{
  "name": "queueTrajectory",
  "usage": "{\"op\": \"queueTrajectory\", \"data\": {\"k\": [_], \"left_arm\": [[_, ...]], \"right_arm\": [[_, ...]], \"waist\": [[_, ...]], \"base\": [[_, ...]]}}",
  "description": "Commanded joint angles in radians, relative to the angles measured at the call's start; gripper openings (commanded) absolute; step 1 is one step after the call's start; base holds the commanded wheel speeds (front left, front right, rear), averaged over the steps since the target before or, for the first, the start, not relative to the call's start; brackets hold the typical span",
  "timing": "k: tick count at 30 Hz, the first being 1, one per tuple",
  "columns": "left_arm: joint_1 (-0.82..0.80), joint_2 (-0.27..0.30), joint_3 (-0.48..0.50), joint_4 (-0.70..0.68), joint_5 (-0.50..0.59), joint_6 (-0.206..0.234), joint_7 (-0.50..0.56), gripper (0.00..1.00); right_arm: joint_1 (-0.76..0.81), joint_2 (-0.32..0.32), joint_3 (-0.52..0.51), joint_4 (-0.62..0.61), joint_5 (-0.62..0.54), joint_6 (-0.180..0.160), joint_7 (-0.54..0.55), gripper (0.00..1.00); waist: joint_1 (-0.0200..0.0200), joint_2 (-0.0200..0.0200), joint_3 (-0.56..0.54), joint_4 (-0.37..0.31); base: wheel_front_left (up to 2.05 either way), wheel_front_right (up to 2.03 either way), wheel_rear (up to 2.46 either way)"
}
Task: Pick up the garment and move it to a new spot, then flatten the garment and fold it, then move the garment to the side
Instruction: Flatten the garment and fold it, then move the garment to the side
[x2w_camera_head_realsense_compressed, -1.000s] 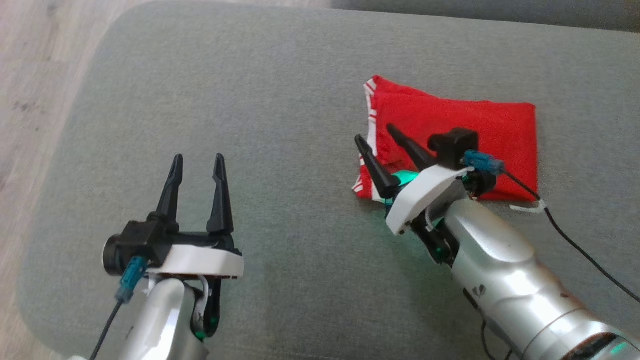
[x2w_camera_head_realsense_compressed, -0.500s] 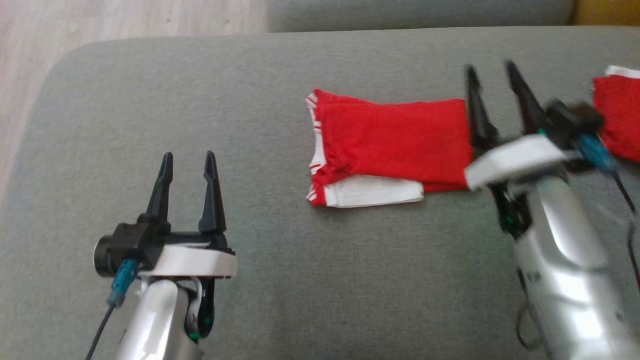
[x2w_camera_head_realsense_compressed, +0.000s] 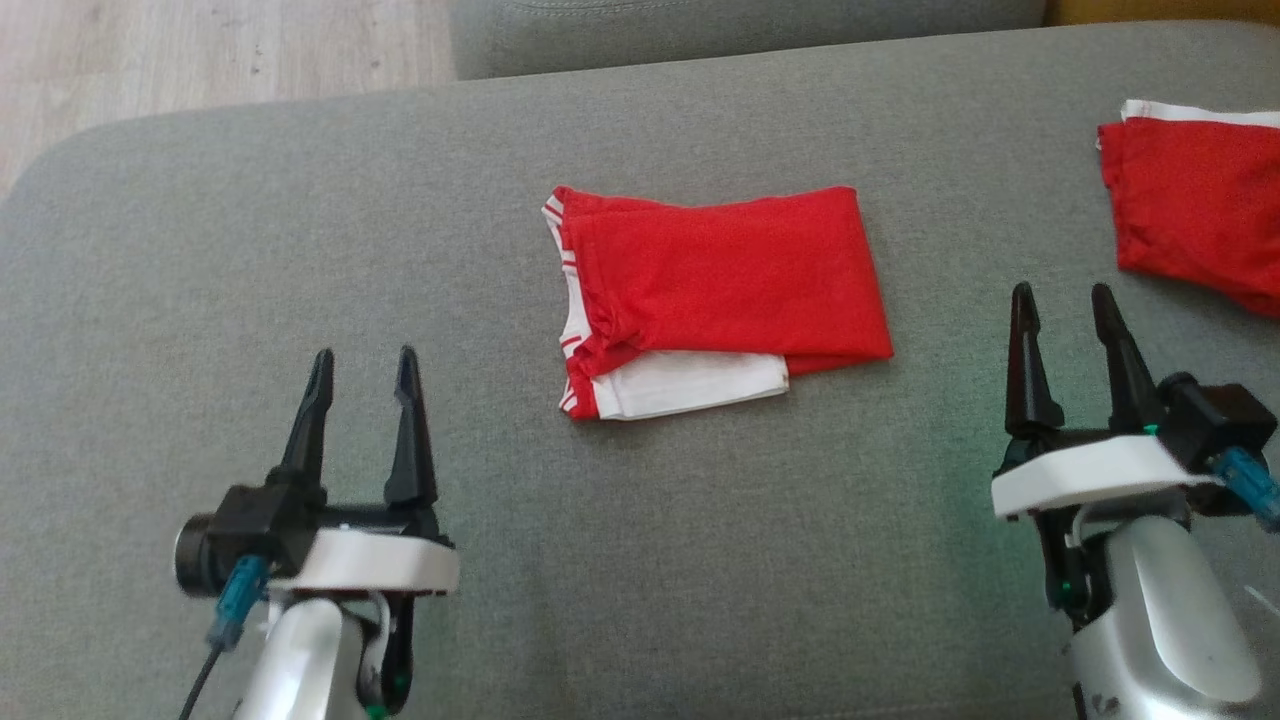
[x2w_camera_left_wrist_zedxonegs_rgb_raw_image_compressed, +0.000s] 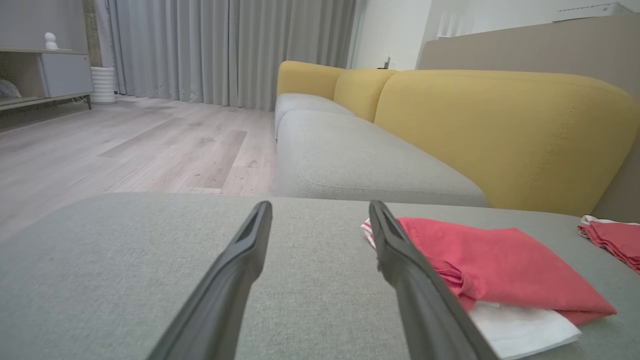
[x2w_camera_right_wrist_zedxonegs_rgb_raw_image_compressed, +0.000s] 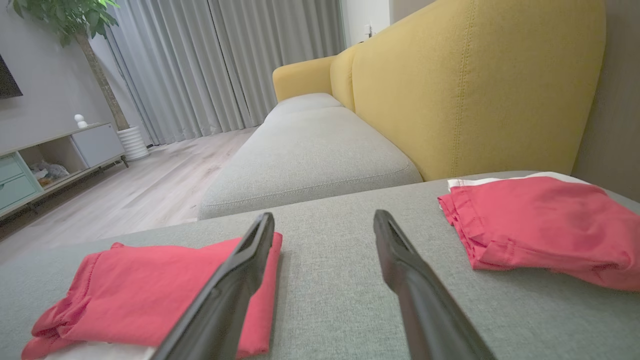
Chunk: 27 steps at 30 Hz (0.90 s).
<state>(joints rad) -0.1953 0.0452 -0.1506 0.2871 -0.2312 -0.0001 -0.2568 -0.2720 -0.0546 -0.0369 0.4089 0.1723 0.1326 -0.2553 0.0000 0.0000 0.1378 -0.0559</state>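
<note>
Head view: folded garment on cushion (L tool, R tool spread, empty)

Bare cushion around garment (backrest behind)

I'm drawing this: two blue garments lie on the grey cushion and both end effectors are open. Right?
Only the colour is wrong: the head view shows the folded garment and the second garment are red. They lie on the grey cushion, and the left end effector and right end effector are open.
</note>
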Motion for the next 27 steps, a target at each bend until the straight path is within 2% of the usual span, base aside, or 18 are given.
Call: {"op": "queueTrajectory", "data": {"k": [1, 9, 14, 23, 27], "left_arm": [[-0.005, 0.005, 0.048, -0.025, 0.001, 0.003, -0.005, 1.00], [-0.028, 0.005, 0.043, -0.032, 0.003, -0.001, -0.005, 1.00], [-0.062, 0.005, 0.021, -0.040, -0.002, -0.004, -0.005, 1.00], [-0.110, 0.005, -0.034, -0.052, -0.034, 0.003, -0.005, 1.00], [-0.121, 0.005, -0.050, -0.050, -0.050, 0.011, -0.005, 1.00]], "right_arm": [[-0.015, 0.004, 0.027, -0.037, 0.006, -0.002, -0.006, 1.00], [-0.030, 0.004, 0.026, -0.045, 0.002, -0.002, -0.003, 1.00], [-0.089, 0.004, 0.026, -0.017, -0.019, -0.002, 0.047, 1.00], [-0.229, 0.004, 0.004, 0.177, -0.011, -0.002, 0.181, 1.00], [-0.273, 0.004, -0.007, 0.282, -0.045, -0.002, 0.218, 1.00]], "waist": [[0.0000, 0.0000, 0.000, -0.003], [0.0000, 0.0000, 0.031, 0.017], [0.0000, 0.0000, 0.077, 0.054], [0.0000, 0.0000, 0.163, 0.153], [0.0000, 0.0000, 0.184, 0.188]], "base": [[0.00, 0.00, 0.00], [0.00, 0.00, 0.00], [0.00, 0.00, 0.00], [0.00, 0.00, 0.00], [0.00, 0.00, 0.00]]}}
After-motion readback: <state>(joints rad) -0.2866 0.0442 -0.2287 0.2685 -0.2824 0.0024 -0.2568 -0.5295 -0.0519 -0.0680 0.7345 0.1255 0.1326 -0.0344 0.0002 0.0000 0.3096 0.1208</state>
